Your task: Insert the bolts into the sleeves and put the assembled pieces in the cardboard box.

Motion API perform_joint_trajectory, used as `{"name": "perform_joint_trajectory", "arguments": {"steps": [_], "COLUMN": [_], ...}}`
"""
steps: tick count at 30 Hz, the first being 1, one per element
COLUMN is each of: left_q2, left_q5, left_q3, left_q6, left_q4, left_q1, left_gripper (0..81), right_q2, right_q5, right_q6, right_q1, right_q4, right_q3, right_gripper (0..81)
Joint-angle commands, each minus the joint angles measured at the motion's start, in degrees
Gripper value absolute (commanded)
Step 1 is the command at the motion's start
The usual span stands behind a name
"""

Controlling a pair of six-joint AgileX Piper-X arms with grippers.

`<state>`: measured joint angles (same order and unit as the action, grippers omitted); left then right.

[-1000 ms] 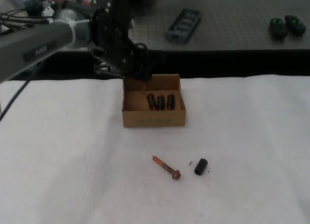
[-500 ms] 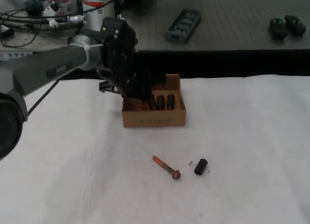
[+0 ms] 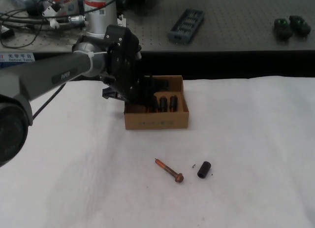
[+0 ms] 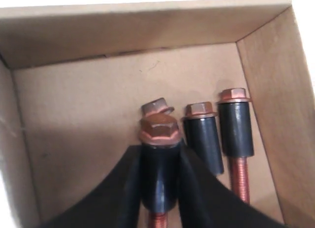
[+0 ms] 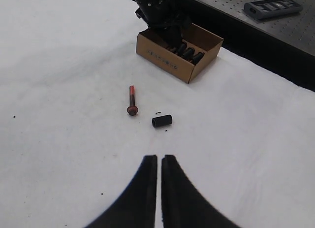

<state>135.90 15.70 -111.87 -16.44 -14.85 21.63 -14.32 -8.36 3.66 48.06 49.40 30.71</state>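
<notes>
My left fingers (image 4: 132,171) are closed on an assembled piece (image 4: 158,181), a black sleeve with a copper bolt through it. The hexagonal head shows above my fingertips and the thread below them. I hold it inside the cardboard box (image 4: 123,21); whether it touches the box floor I cannot tell. Three more finished pieces (image 4: 203,139) lie there. Two are side by side next to mine, and the head of the third pokes out just behind the head of the piece I hold.

In the high view the box (image 3: 156,121) sits just above the centre of the frame on the white-covered bench (image 3: 256,139). My left arm reaches down into it from the upper left.

My right fingers (image 5: 147,186) are drawn almost together with only a thin slit between them. They hold nothing and hover over the bench.

A loose bolt (image 3: 169,170) lies below the centre of the high view. A loose sleeve (image 3: 204,169) lies on its side just to its right, apart from it. Both are well clear of the box.
</notes>
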Motion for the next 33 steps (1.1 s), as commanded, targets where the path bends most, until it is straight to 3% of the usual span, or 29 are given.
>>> {"name": "perform_joint_trajectory", "arguments": {"steps": [1,4,10,15,19,21,26,33], "left_q2": [0.0,-0.2,-1.7,-5.2,-9.8,-12.7,-17.8,-18.1], "left_q5": [1.4,1.4,2.2,6.9,14.1,15.5,9.9,6.8], "left_q3": [-0.7,-0.7,-0.7,-0.7,-0.7,-0.7,-0.7,-0.6], "left_q6": [-0.5,-2.0,-2.8,-1.1,16.4,32.4,71.7,87.6], "left_q4": [0.0,0.0,0.0,0.0,-2.5,-7.3,-27.5,-44.6], "left_q1": [0.0,0.0,0.0,0.0,0.3,0.9,3.4,7.5], "left_gripper": [19.2,28.7,29.3,29.3,29.3,29.3,29.3,29.3], "right_q2": [0.4,0.4,0.4,0.4,0.4,0.4,0.4,0.4], "right_q5": [-0.1,-0.1,-0.1,-0.1,-0.1,-0.1,-0.1,-0.1], "right_q6": [-0.2,-0.2,-0.2,0.1,0.2,0.2,0.2,0.2], "right_q1": [0.0,0.0,0.0,0.0,0.0,0.0,0.0,0.0], "right_q4": [0.0,0.0,0.0,0.0,0.0,0.0,0.0,0.0], "right_q3": [0.3,0.3,0.3,0.3,0.3,0.3,0.3,0.3], "right_gripper": [3.7,3.7,3.7,3.7,3.7,3.7,3.7,3.7]}}
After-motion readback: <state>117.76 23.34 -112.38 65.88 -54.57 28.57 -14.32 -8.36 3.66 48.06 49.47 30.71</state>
